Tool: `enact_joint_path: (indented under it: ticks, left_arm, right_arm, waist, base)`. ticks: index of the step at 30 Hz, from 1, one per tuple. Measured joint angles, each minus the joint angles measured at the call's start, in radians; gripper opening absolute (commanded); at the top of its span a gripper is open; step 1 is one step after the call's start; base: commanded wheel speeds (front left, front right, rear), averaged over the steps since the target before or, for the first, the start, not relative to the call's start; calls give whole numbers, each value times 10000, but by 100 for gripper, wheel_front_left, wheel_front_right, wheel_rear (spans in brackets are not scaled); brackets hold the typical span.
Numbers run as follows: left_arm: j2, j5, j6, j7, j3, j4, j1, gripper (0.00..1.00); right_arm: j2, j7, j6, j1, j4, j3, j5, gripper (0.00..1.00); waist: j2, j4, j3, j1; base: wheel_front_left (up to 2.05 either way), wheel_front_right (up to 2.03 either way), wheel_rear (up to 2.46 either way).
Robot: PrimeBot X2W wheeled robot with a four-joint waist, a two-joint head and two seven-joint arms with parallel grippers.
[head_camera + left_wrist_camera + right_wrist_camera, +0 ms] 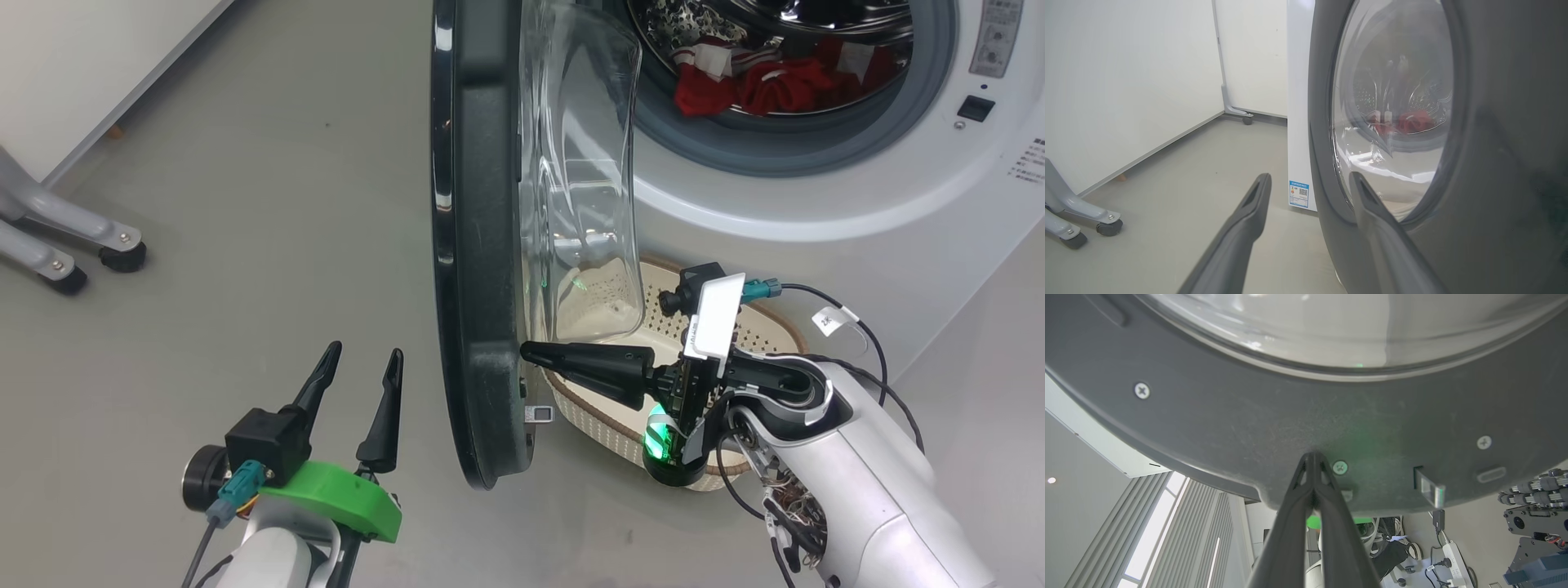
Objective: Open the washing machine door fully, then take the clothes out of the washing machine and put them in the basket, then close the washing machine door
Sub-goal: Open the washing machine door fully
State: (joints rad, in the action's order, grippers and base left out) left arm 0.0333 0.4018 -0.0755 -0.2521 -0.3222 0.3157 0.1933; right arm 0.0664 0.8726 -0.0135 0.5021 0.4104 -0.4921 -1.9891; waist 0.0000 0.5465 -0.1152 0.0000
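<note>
Floor: plain grey floor (pixel 245 163), smooth, running from near to the far wall.
Wall: white panel wall (pixel 73 57) at the far left, meeting the floor in a straight line.
Stand legs: two grey metal legs (pixel 49 220) at the left, near the wall, each on a black caster (pixel 122 258).
Brown piece: a small brown thing (pixel 117 131) at the wall's foot, too small to tell.
Partition: white partition (pixel 1253 57) in the far corner, on a grey foot with a caster (pixel 1247 121).
Power strip: white power strip (pixel 1455 555) with a black plug in it, loose cables beside it.
Slats: pale slats (pixel 1180 535) with bright strips between.
Machinery: dark metal gear (pixel 1535 506) right of the strip in the right wrist view.
</note>
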Motion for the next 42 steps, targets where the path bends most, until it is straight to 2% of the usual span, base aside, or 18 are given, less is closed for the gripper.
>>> enact_joint_path:
  ticks: [12,26,27,28,29,34,42]
  left_arm:
    - [0,-52,10,0,29,-35,-92,100]
    - [4,-92,10,0,305,-36,-128,100]
    - [4,-98,12,0,347,-36,-139,100]
    - [4,-127,12,0,385,-36,-144,100]
    - [2,-171,13,0,470,-38,-153,100]
    - [6,-251,88,0,677,-54,-265,100]
    - [6,-280,88,0,884,-52,-331,100]
  right_arm:
    - [-19,-629,-54,-23,6,-17,-8,0]
    - [92,-1634,-732,-942,-389,1005,4,0]
    - [267,-1941,-821,-1120,-481,1233,54,39]
    - [368,-2136,-823,-1216,-510,1352,167,62]
    - [431,-2316,-823,-1301,-510,1471,247,100]
    - [610,-3078,-913,-1868,-715,1862,533,100]
    - [1041,-4393,-997,-2726,-1047,2090,1883,100]
  waist:
    - [0,-44,38,0]
    - [0,-287,160,0]
    - [0,-321,171,0]
    - [0,-341,177,0]
    - [0,-365,182,0]
    - [0,-542,209,0]
    - [0,-731,246,0]
  base:
    - [0,0,0]
    - [0,0,0]
    - [0,0,0]
    - [0,0,0]
    - [0,0,0]
    - [0,0,0]
    - [0,0,0]
